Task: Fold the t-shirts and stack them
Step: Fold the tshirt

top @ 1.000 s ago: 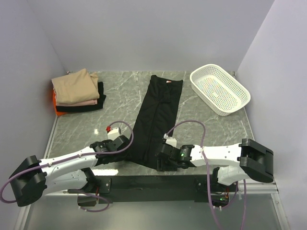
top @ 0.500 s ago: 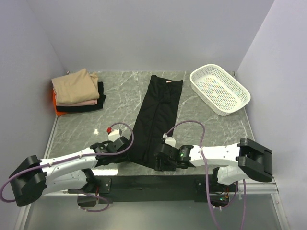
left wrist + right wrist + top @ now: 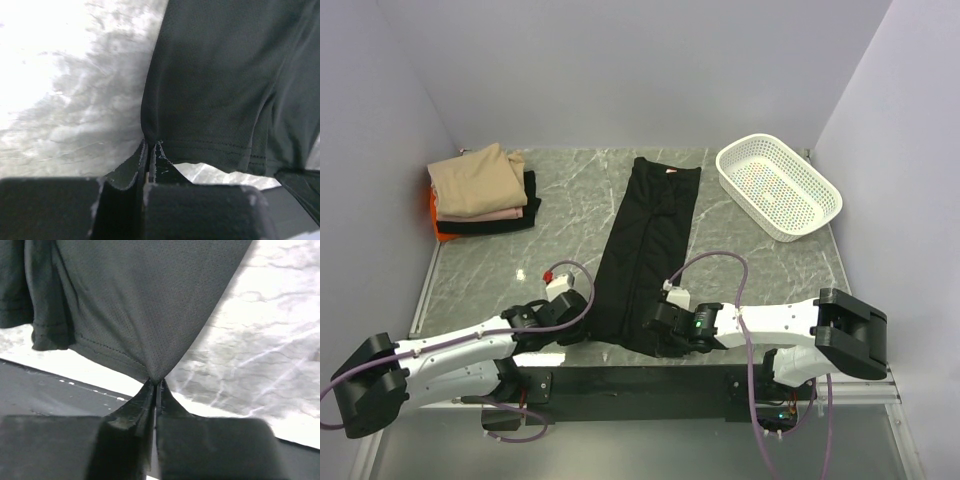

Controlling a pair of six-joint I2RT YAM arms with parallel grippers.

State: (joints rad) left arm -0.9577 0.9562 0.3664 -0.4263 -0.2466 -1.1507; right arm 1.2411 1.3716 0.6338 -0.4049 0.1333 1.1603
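A black t-shirt, folded lengthwise into a long strip, lies down the middle of the marble table, its pinkish neck label at the far end. My left gripper is shut on the hem's near left corner. My right gripper is shut on the near right corner. Both corners are pinched between the fingertips. Folded t-shirts, tan on top over pale pink, black and orange, are stacked at the far left.
A white perforated basket stands at the far right corner. Walls close in the table on the left, back and right. The black base rail runs along the near edge.
Both grippers have closed on the near hem corners of the black t-shirt. The left arm has slid a little nearer and lower.
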